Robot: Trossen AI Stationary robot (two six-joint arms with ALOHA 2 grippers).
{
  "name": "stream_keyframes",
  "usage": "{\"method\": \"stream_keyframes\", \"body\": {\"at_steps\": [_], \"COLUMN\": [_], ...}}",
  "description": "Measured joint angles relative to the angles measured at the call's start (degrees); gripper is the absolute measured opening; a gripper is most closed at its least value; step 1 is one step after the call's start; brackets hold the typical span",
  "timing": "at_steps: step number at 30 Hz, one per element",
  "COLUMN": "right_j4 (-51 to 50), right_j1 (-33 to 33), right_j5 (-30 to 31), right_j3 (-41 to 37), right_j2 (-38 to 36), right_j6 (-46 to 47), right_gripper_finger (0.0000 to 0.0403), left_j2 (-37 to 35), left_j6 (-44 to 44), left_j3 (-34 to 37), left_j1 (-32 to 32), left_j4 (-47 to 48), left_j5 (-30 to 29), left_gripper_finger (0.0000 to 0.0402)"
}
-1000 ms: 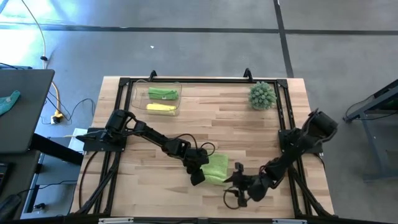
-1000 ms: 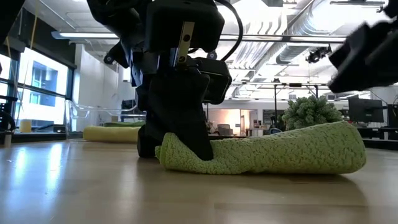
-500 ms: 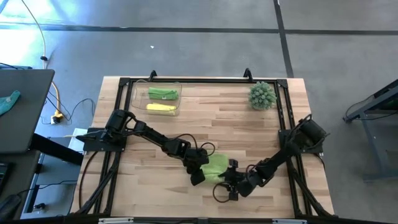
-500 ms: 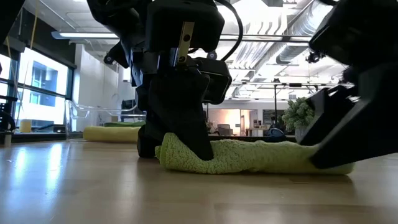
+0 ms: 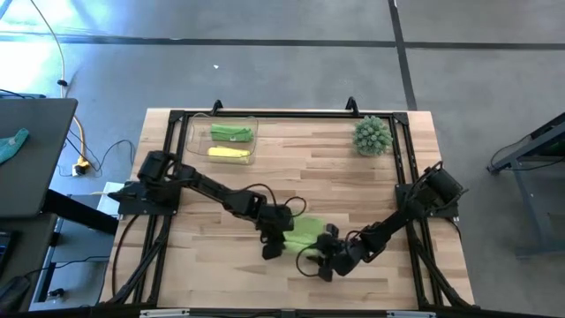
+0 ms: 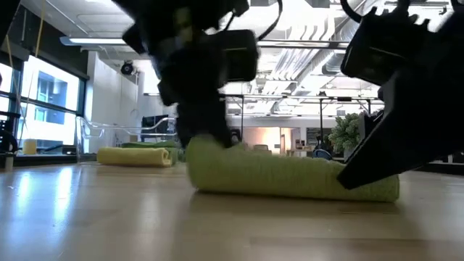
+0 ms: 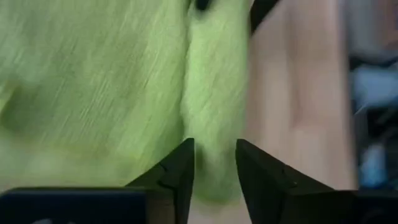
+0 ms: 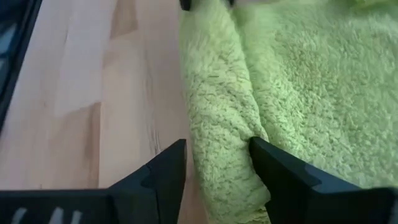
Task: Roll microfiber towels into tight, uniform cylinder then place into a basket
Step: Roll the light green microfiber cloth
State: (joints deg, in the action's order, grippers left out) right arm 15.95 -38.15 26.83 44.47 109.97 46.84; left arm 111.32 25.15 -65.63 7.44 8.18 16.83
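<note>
1. Towel work happens at the near middle of the tabletop (image 5: 353,185): a light green towel (image 5: 305,231) lies there, partly rolled, with both grippers at its ends.

2. Left gripper (image 5: 270,246) is at the towel's left end. In the left wrist view its two fingers (image 7: 177,174) stand a little apart with the rolled edge of the cloth between them; that view is blurred, so I cannot tell if they press the cloth or only straddle it.

3. Right gripper (image 5: 316,262) is at the near right end. In the right wrist view its fingers (image 8: 165,171) stand open on both sides of the thick rolled fold, and the cloth looks not squeezed.

4. Two other towels, one green (image 5: 231,132) and one pale yellow (image 5: 228,152), already lie rolled in the clear basket (image 5: 192,141) at the far left corner, well apart from the work.

5. Handling, as I judge it: the towel is light, soft and fluffy, not fragile and not slippery, but it has no stiffness. A roll of it will probably spring open or sag if it is lifted from one end only.

6. Best place to take hold seems the rolled fold itself, across its thickness, near both ends, so that the layers stay pressed together.

7. Round spiky plant (image 5: 372,135) stands at the far right, away from everything.
</note>
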Motion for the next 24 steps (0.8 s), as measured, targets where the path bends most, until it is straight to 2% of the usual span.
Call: {"method": "stream_keyframes", "body": {"at_steps": [4, 8, 14, 16, 21, 24], "right_j4": [-0.5, -0.7, -0.6, -0.6, -0.4, -0.3], "right_j1": [0.0, -0.2, -0.5, -0.5, -0.5, -0.5], "right_j5": [-0.2, -0.5, -1.0, -1.1, -1.6, -1.6], "right_j3": [0.0, 0.0, -0.1, -0.1, -0.2, -0.2], "right_j2": [0.0, 0.0, 0.0, 0.0, -0.1, -0.1], "right_j6": [5.9, 11.1, 17.4, 19.2, 21.8, 22.1], "right_gripper_finger": [0.0151, 0.0129, 0.01, 0.009, 0.0075, 0.0073], "left_j2": [-2.7, -5.4, -6.0, -4.9, -1.9, -0.5], "left_j6": [-7.3, -10.4, -15.4, -19.5, -25.7, -26.9], "left_j3": [0.1, 0.1, 0.0, 0.0, 0.0, 0.0], "left_j1": [0.7, 2.0, 8.2, 10.8, 15.2, 15.9], "left_j4": [9.3, 14.8, 10.1, 7.8, 0.2, -2.2], "left_j5": [-7.8, -15.9, -19.1, -23.9, -40.7, -42.8], "left_gripper_finger": [0.0126, 0.0133, 0.0133, 0.0133, 0.0133, 0.0133]}}
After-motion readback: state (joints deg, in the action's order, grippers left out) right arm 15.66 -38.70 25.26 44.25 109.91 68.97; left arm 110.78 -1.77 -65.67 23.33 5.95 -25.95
